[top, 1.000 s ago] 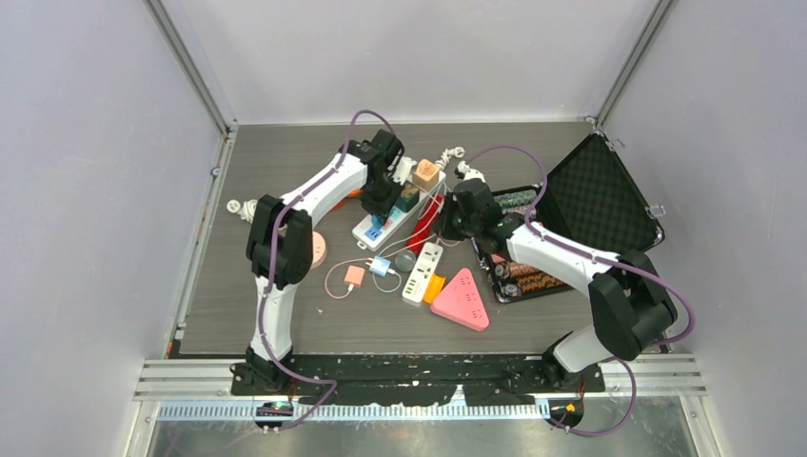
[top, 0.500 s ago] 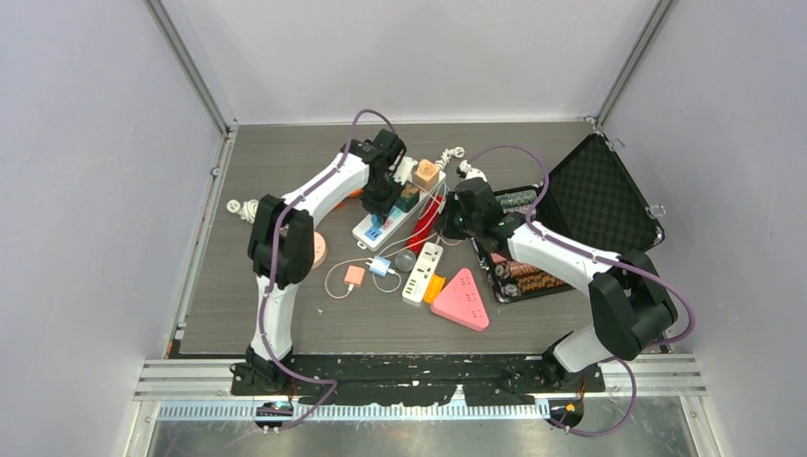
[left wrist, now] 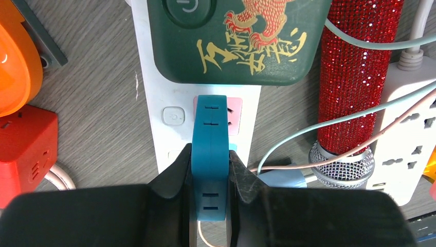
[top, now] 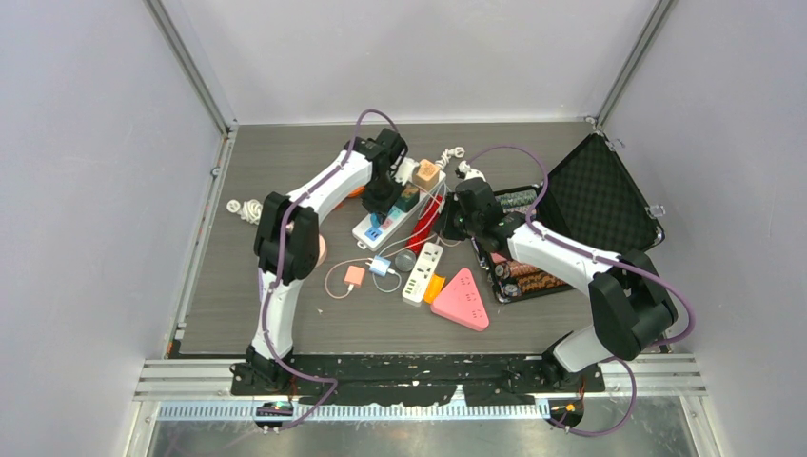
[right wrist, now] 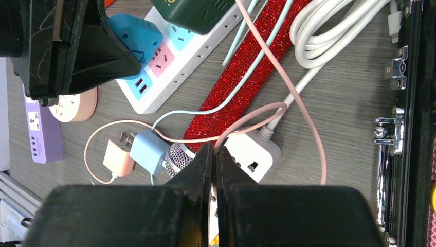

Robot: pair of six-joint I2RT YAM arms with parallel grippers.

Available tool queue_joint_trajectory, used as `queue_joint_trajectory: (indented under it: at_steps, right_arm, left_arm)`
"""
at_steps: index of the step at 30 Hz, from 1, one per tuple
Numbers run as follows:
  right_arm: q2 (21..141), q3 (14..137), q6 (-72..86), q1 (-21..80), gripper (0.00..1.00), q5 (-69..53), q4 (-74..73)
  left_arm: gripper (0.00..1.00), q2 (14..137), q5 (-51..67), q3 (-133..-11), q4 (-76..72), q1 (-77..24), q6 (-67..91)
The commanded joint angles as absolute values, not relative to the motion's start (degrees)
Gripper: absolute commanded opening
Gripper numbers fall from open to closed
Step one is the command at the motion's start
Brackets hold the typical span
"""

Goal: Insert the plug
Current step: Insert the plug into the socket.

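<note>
Plug: pinching it firmly in the left gripper, holding it over the pink socket of the white power strip. Crowding it: green adapter just ahead, red microphone rightward. Holding right gripper fully closed beside that microphone.

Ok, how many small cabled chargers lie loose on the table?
2: pink charger and light blue charger, side by side near the red microphone. Others may be hidden.
</note>
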State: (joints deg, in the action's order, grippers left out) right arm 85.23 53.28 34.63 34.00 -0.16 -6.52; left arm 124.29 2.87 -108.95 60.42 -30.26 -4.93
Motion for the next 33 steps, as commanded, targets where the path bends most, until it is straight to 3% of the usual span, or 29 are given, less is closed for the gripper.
queue_joint_trajectory:
  at_steps: [1, 9, 18, 27, 33]
  right_arm:
    - [85.0, 55.6, 34.6, 33.7, 0.05, -0.3, -6.2]
    - [84.9, 55.5, 34.8, 33.8, 0.05, -0.3, -6.1]
    - [84.7, 55.6, 35.1, 33.7, 0.05, -0.3, -6.3]
    - [83.9, 55.4, 35.0, 33.6, 0.05, 1.8, -6.3]
    - [83.8, 55.5, 35.1, 33.6, 0.05, 1.9, -6.3]
  left_arm:
    - [0.00, 126.6, 3.8, -107.7, 59.8, -30.2, -4.0]
    - [0.00, 128.3, 1.3, -104.0, 58.7, -30.2, -2.3]
    - [0.00, 131.1, -7.9, -109.4, 63.6, -30.1, -1.5]
    - [0.00, 133.2, -8.3, -113.2, 67.5, -30.0, -2.2]
    - [0.21, 129.0, -4.0, -112.0, 63.6, -30.1, -2.2]
